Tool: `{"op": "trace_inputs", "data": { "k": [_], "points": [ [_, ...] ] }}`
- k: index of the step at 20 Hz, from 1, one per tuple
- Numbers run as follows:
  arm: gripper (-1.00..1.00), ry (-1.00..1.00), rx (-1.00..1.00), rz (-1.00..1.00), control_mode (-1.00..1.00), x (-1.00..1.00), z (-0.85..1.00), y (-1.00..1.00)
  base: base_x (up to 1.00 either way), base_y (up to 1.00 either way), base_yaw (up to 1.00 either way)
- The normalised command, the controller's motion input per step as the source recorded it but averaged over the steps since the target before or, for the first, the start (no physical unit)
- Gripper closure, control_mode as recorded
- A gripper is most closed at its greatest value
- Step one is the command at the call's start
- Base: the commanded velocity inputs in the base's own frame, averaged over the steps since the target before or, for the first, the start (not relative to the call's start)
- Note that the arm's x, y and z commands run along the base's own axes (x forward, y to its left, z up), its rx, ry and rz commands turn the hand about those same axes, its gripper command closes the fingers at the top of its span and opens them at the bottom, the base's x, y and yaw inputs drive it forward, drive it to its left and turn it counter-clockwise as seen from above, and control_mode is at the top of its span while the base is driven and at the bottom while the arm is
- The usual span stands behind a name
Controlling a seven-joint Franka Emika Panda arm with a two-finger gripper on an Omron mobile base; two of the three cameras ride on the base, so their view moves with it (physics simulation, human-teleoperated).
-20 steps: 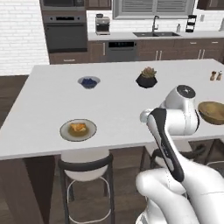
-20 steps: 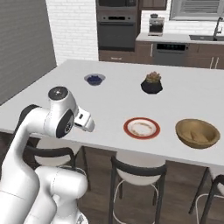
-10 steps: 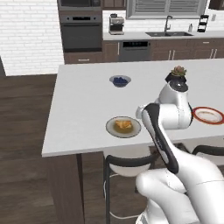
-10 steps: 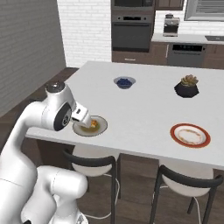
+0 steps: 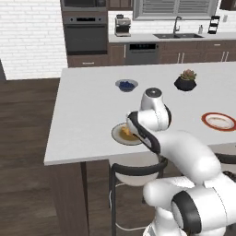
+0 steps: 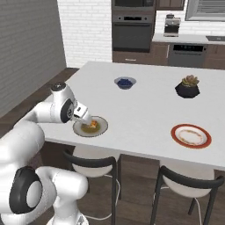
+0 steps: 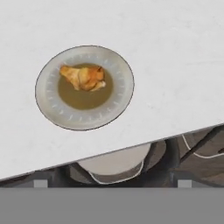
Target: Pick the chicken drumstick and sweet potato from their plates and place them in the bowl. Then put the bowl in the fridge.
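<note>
— Chicken drumstick (image 7: 84, 78): where do we see it?
— On our grey-green plate (image 7: 52, 107), near the table (image 6: 140, 110) edge, above a stool (image 6: 90, 165).
— And our gripper (image 6: 86, 119)?
— Over that plate, jaws wide apart, holding nothing.
— Farther off?
— We see the red-rimmed plate (image 6: 190, 135), then berries (image 6: 125, 82) and a plant (image 6: 187, 86).

Matt white counter (image 7: 175, 65) — lumpy, glossy chicken drumstick (image 7: 84, 77).

Readable text: none is showing anywhere.
Plates, bowls, oven, counter: nothing printed on them is reading as letters, numbers, brands or signs.
</note>
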Motion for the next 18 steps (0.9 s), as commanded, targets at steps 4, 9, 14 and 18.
{"op": "trace_inputs", "data": {
  "k": [4, 9, 14, 18],
  "points": [
    [-1.00, 0.25, 0.00, 0.20, -1.00, 1.00, -0.35, -0.17, 0.00, 0.00, 0.00],
    [-1.00, 0.18, -0.01, 0.20, -1.00, 0.76, -0.37, -0.01, 0.00, 0.00, 0.00],
    [-1.00, 0.08, -0.03, 0.23, -1.00, 0.41, -0.59, 0.08, 0.00, 0.00, 0.00],
    [-1.00, 0.02, -0.01, 0.26, -1.00, 0.53, -0.64, 0.00, 0.00, 0.00, 0.00]
  ]
}}
